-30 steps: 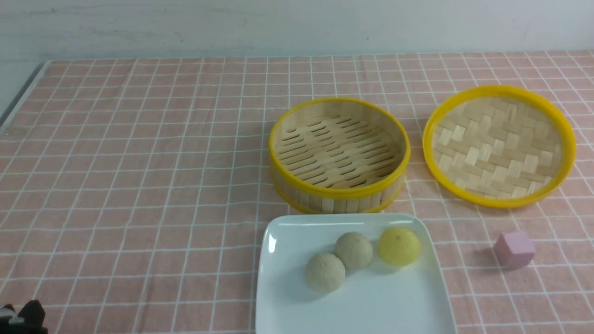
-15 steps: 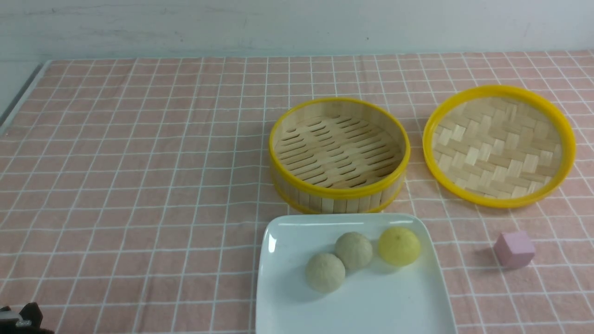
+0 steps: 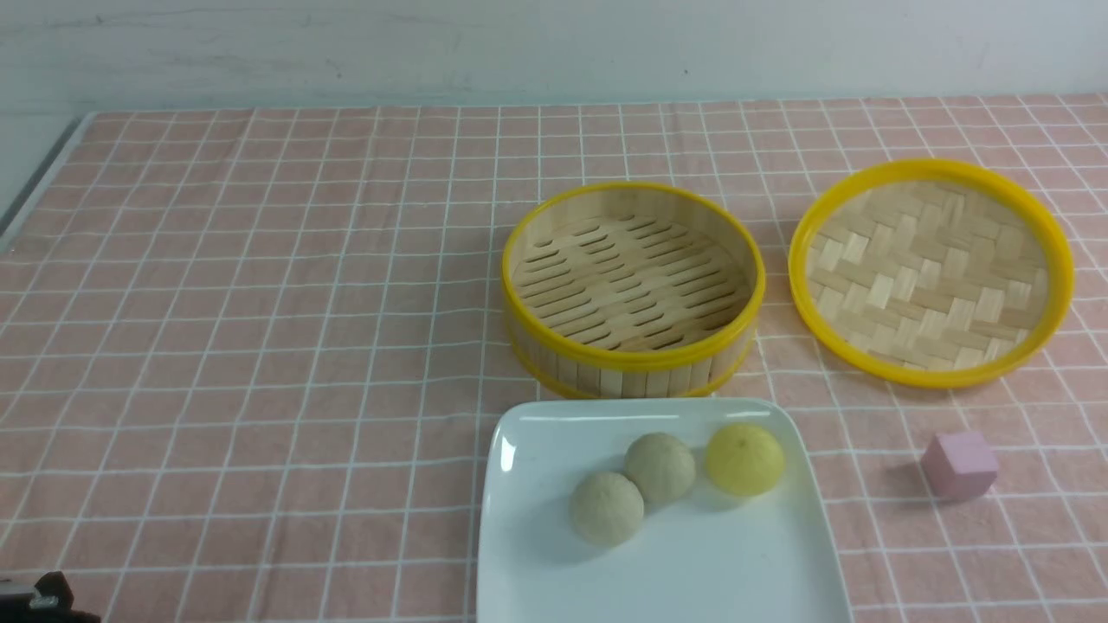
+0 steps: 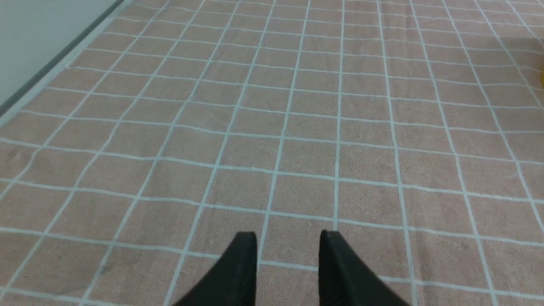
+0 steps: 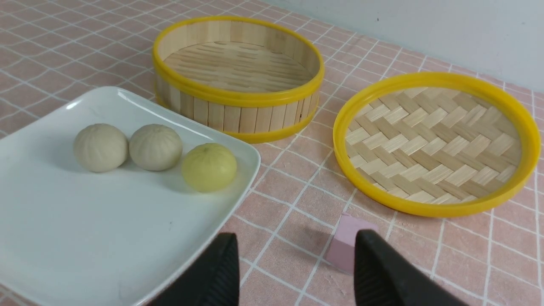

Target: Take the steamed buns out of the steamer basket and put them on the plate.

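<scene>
No brand, label or writing can be read on anything in the front view. The plate [image 3: 692,571] runs off the bottom edge of the frame, right of center, and carries all three steamed buns: two beige buns [image 3: 607,509] [image 3: 660,468] side by side and a yellow bun [image 3: 744,459] near its upper right corner. Just above it in the frame sits the steamer basket [image 3: 633,281], its slotted floor bare. A woven tray [image 3: 931,272] lies at the right, with a pink cube [image 3: 959,465] below it, apart from the plate. The left half of the counter [image 3: 260,303] is open tile pattern up to the wall [image 3: 554,52]. The left tool [image 4: 288,255] has its fingers parted, holding nothing; the right tool [image 5: 297,255] is parted too, also empty.
</scene>
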Robot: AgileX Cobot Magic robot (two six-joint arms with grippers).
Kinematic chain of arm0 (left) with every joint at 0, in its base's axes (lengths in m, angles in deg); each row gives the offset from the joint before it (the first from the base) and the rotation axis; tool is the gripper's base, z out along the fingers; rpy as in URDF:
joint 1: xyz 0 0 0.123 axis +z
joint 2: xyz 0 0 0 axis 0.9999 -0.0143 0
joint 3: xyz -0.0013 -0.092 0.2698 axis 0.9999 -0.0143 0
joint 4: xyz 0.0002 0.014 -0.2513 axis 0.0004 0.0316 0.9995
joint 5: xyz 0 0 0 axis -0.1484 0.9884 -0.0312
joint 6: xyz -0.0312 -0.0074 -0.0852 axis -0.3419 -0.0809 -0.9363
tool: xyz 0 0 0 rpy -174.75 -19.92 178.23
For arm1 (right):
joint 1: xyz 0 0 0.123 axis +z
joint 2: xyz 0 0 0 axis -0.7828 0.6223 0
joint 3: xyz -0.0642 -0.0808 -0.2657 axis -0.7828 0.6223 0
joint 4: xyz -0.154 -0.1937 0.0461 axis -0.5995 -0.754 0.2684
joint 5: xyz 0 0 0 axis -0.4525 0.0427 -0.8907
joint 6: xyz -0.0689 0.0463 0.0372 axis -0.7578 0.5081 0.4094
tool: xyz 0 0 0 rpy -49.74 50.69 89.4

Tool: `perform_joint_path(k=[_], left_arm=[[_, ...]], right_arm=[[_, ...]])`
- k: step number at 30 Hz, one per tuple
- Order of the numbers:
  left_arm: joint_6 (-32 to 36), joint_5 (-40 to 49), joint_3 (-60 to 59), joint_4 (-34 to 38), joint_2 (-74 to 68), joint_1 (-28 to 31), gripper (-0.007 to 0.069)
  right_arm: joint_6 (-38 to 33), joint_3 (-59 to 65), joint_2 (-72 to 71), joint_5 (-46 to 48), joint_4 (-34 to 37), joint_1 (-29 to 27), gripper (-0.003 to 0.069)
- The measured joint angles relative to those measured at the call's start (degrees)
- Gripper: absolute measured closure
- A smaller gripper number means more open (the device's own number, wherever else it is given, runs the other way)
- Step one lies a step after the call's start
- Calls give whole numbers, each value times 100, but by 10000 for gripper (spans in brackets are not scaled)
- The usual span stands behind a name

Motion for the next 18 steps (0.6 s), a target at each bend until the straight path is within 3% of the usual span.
perform_joint_path(k=[8,18], left_arm=[[0,103,0,6,0,0,385],[0,1137,0,18,1052,0,385]], right_arm=[[0,0,0,0,0,0,345],[0,0,0,-4,0,0,428]])
